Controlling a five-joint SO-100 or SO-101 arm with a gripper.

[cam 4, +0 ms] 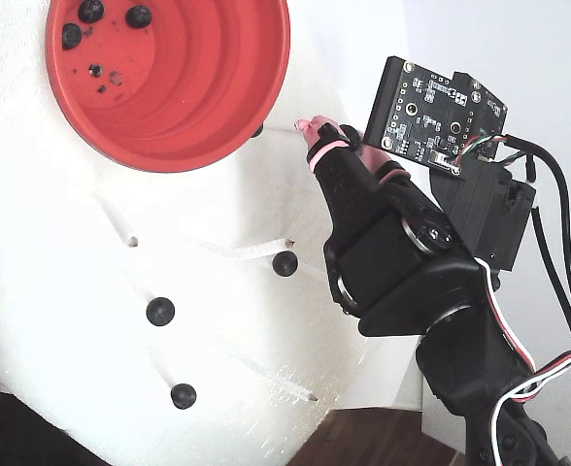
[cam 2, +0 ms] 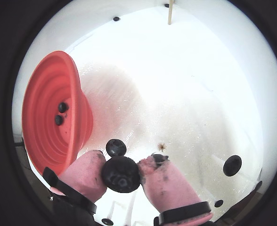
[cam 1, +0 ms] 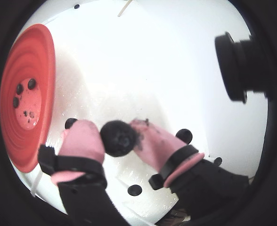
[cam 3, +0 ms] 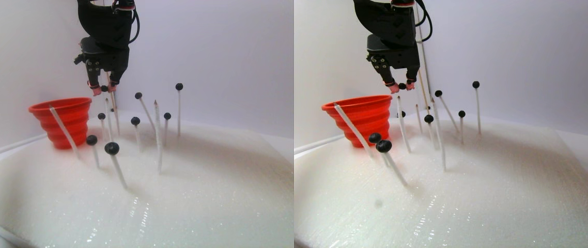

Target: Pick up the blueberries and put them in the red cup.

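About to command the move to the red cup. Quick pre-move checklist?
1. Berry held: ok, claw pinches one blueberry between pink fingertips.
2. Clear of its stick: cannot tell.
3. Red cup upright, mouth open: ok.
4. Room in cup: ok, only a few berries lie on its base.
5. Claw over cup: not ok, it is off to the cup's side in the fixed view.

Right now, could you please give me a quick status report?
Pincer shut on a blueberry, raised above the foam. Red cup alongside, three berries inside. Stick-mounted berries remain below.
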